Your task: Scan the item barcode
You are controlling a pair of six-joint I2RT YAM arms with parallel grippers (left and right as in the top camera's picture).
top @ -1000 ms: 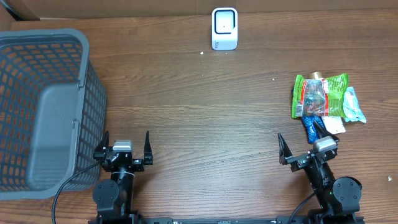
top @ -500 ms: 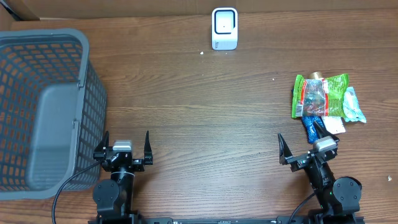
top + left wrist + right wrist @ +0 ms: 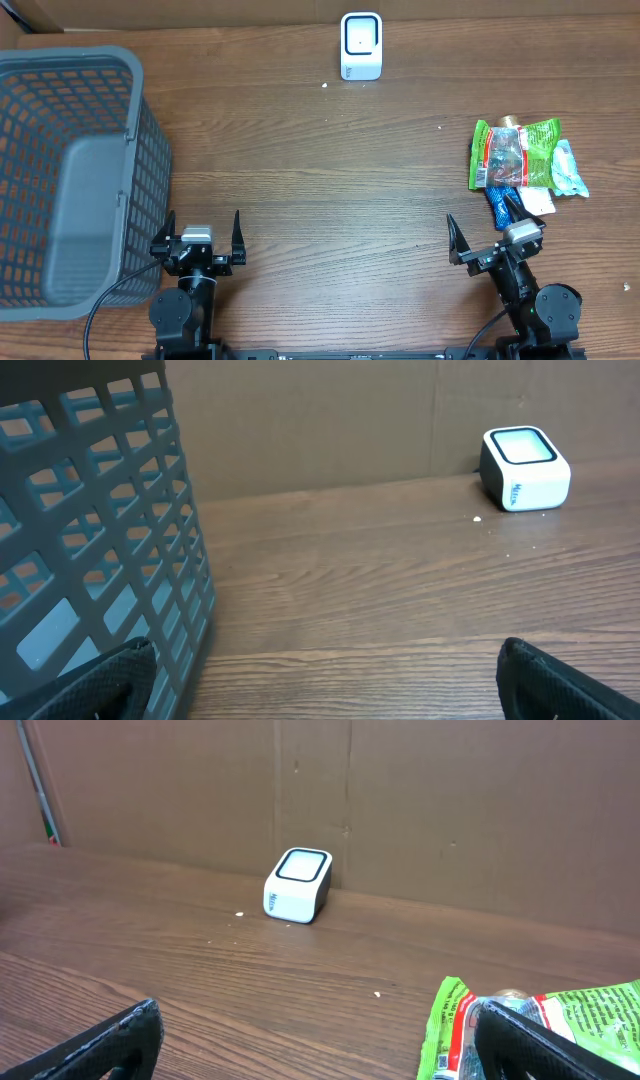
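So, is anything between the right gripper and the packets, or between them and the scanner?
Nothing visible does. The open right gripper sits right at the near edge of the pile of packets. From the pile to the scanner lies only bare table; the basket stands far to the left.

Ahead of the left claw point(image 3: 203, 222), bare worktop point(image 3: 330, 180) runs open to the white scanner point(image 3: 361, 45). The grey basket point(image 3: 140, 130) walls off its left side. The heap of packets point(image 3: 520, 155) blocks the right claw point(image 3: 484, 215) ahead and rightward, with open wood to its left.
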